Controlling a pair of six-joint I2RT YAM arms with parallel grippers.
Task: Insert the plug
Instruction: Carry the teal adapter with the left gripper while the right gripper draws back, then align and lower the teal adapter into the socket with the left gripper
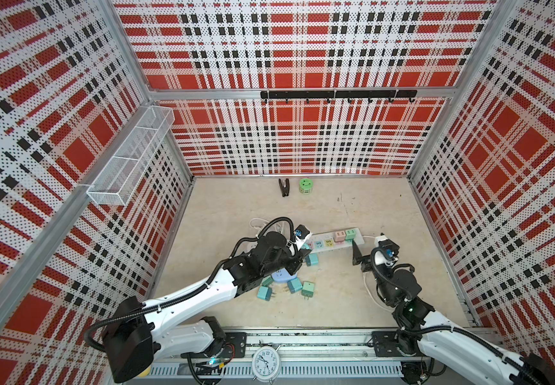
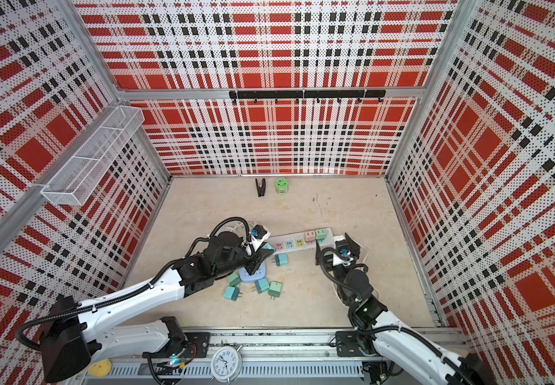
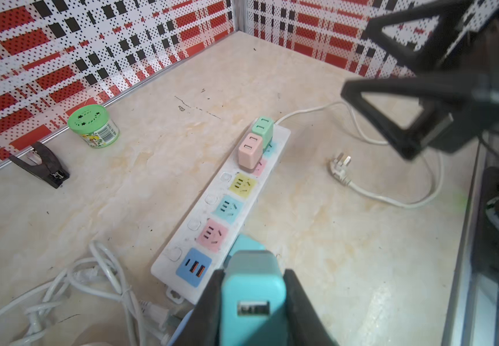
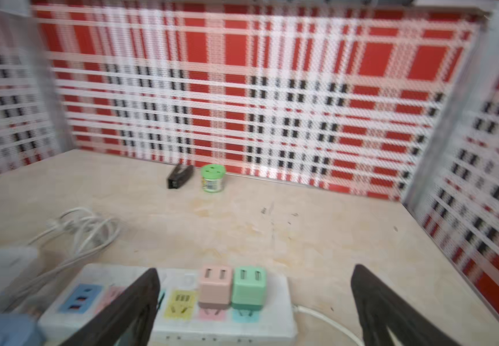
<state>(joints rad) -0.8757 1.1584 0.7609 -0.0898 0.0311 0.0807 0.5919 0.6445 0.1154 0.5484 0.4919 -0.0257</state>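
The teal plug (image 3: 252, 302) looked small, light and hard, with smooth sides that could slip, so its two flat sides were the best place to hold. The left gripper (image 3: 254, 278) was squeezed on those sides, at the 9 o'clock end of the power strip (image 1: 324, 238) in a top view. The right gripper (image 4: 255, 268) was wide apart and empty, near the 3 o'clock end.

Ahead of left claw (image 3: 252, 274), pink adapter (image 3: 250, 150) & green adapter (image 3: 262, 128) are blocking far end of strip (image 3: 179, 236); 3 nearer sockets (image 3: 228, 206) lying open. Right claw (image 3: 356, 58) hovering beside that end, narrowing approach.
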